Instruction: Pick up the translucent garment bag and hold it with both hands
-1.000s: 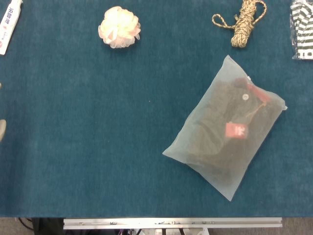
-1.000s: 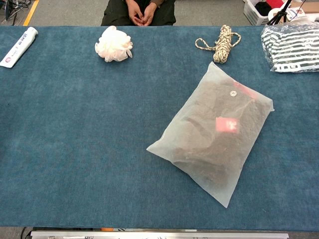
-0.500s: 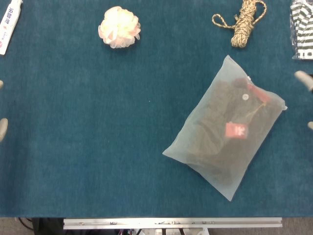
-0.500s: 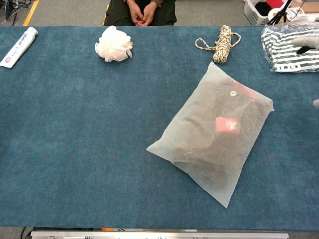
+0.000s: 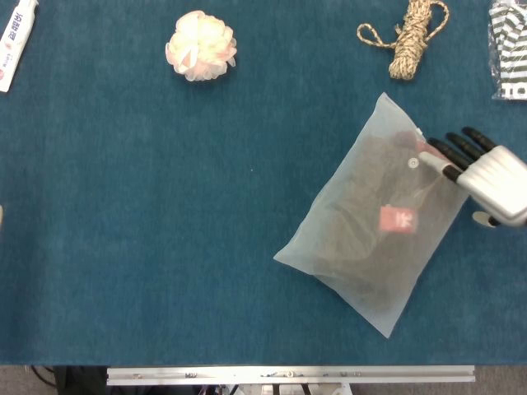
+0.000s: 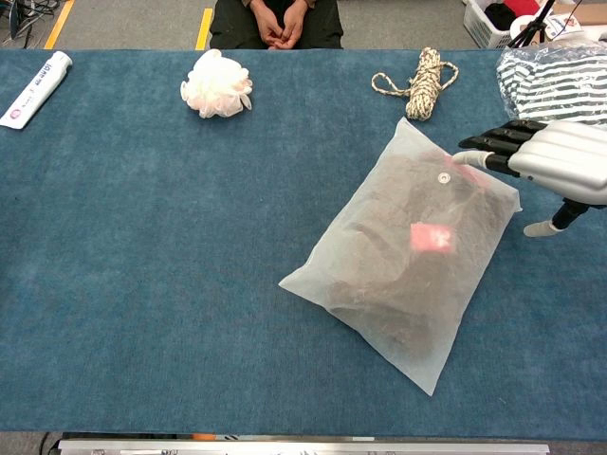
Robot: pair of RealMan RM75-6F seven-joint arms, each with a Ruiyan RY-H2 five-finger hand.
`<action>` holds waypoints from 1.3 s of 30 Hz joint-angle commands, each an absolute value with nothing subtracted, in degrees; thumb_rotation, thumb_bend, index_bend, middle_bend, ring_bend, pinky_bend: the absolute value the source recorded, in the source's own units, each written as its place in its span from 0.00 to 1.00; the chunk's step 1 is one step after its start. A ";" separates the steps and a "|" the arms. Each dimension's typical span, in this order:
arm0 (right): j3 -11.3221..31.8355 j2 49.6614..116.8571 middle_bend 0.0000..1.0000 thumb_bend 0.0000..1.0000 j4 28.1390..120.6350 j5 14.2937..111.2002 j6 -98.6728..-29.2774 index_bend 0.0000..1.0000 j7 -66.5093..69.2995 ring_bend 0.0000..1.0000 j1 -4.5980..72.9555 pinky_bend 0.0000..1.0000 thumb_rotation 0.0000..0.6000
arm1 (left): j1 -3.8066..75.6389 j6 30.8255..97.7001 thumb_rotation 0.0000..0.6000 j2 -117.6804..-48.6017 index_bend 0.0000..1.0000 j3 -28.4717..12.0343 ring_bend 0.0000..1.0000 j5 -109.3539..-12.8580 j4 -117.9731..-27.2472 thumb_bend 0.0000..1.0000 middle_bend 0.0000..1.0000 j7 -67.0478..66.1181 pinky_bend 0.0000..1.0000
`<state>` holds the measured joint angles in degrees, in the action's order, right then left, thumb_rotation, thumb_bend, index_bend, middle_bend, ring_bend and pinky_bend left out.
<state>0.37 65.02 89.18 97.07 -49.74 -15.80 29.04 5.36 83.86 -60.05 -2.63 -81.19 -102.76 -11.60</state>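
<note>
The translucent white garment bag with dark clothing and a red tag inside [image 5: 381, 216] is found lying flat and slanted on the blue felt table cover [image 5: 165, 230], right of centre in both views, its narrow lower corner pointing toward the bottom edge of the frame. Its position is unchanged from a second ago.

The change noted is at the right edge. Half a second ago only pale fingertips were visible there; the right hand [image 5: 487, 176] has now been brought well into frame, with its dark fingers [image 6: 493, 152] extended and apart above the bag's upper right corner. Nothing is held in it (contact with the film cannot be confirmed from either view). The thumb is seen hanging below the palm, clear of the bag.

The left hand is not shown clearly; only a pale sliver remains at the far left edge of the head view, and its state cannot be told.

It is judged that the reach has begun from one side only, and that no lift has yet been made. A grasp at the upper right corner is indicated, with the right hand alone.
</note>
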 commanded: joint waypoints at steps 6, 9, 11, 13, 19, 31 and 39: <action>0.20 73.28 0.00 0.00 81.03 98.18 -48.41 0.00 -21.90 0.00 32.50 0.05 1.00 | 4.66 83.70 1.00 -59.49 0.15 -2.10 0.07 -80.39 -102.79 0.36 0.11 -10.98 0.11; 0.43 75.44 0.00 0.00 79.50 97.79 -48.30 0.00 -23.24 0.00 33.28 0.05 1.00 | 4.53 83.58 1.00 -59.21 0.15 -2.13 0.07 -80.07 -102.62 0.36 0.11 -10.37 0.11; 0.51 77.08 0.00 0.00 78.34 97.69 -48.26 0.00 -24.00 0.00 33.88 0.05 1.00 | 4.55 83.41 1.00 -59.12 0.15 -2.15 0.07 -79.97 -102.53 0.36 0.11 -10.07 0.11; 0.52 78.62 0.00 0.00 77.11 97.42 -47.86 0.00 -24.73 0.00 34.42 0.05 1.00 | 4.57 83.32 1.00 -59.11 0.15 -2.13 0.07 -80.04 -102.45 0.36 0.11 -9.93 0.11; 0.45 83.27 0.01 0.00 73.29 96.25 -47.85 0.00 -27.83 0.00 35.24 0.10 1.00 | 4.49 83.29 1.00 -58.36 0.15 -2.06 0.07 -80.52 -102.78 0.36 0.11 -8.81 0.11; -1.36 88.76 0.66 0.41 63.88 98.99 -58.75 0.75 -19.10 0.65 33.37 0.84 1.00 | 4.69 82.34 1.00 -57.95 0.15 -1.93 0.07 -80.39 -102.43 0.36 0.11 -7.89 0.11; -1.27 88.55 0.81 0.60 63.43 97.68 -62.32 0.84 -16.23 0.81 31.97 1.00 1.00 | 5.32 81.42 1.00 -57.37 0.15 -2.11 0.07 -80.72 -101.92 0.36 0.11 -6.88 0.11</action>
<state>-1.37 88.79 63.13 98.15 -61.93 -16.59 32.33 5.21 81.56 -57.46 -2.09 -80.67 -102.03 -6.99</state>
